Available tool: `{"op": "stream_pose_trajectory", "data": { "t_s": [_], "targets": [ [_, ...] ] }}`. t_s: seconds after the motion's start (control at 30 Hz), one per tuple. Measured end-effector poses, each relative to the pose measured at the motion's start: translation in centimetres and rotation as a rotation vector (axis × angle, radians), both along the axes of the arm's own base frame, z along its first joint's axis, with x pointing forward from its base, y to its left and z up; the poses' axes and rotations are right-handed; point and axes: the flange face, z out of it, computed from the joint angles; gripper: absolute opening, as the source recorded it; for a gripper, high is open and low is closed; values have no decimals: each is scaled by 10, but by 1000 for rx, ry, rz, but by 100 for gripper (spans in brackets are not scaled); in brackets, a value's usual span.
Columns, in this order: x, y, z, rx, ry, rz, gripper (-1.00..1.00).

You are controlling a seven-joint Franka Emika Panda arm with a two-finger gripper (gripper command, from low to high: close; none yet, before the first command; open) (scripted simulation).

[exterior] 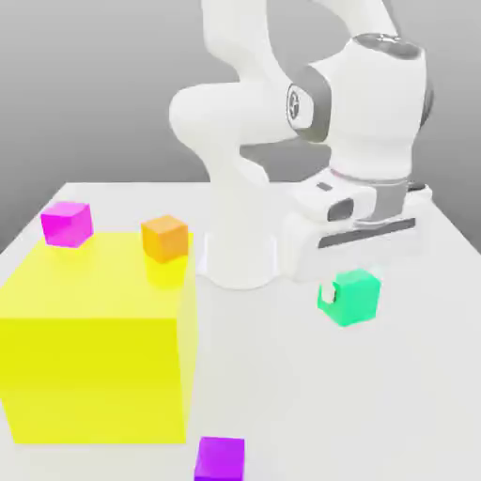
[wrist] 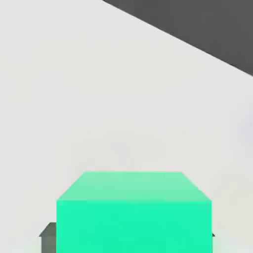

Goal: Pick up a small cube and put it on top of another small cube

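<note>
The pincer (exterior: 349,299) gripped the teal cube (exterior: 355,297) well above the tabletop (exterior: 413,395), at the exterior view's right. The grip looked shallow, so a fast swing could probably twist the cube loose. The orange cube (exterior: 164,237) sat well apart to the left, on the yellow block (exterior: 99,343); purple cubes (exterior: 67,224) (exterior: 220,459) flanked that block.

In the exterior view the picture's lower edge cuts off the purple cube (exterior: 220,459), and the top edge crops the arm (exterior: 282,85). In the hand view the teal-green cube (wrist: 133,212) hides most of both fingers (wrist: 48,233); its lower part is cut off.
</note>
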Motion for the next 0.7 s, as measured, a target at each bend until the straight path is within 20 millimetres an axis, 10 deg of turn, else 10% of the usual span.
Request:
{"op": "stream_pose_trajectory", "data": {
  "t_s": [0.43, 0.57, 0.6, 0.7],
  "targets": [
    [-78, -188, 110, 24, 15, 98, -100],
    [-87, -199, 70, 27, 17, 105, -100],
    [-88, -199, 58, 28, 16, 105, 100],
    [-88, -199, 58, 28, 16, 105, 100]
  ]
}}
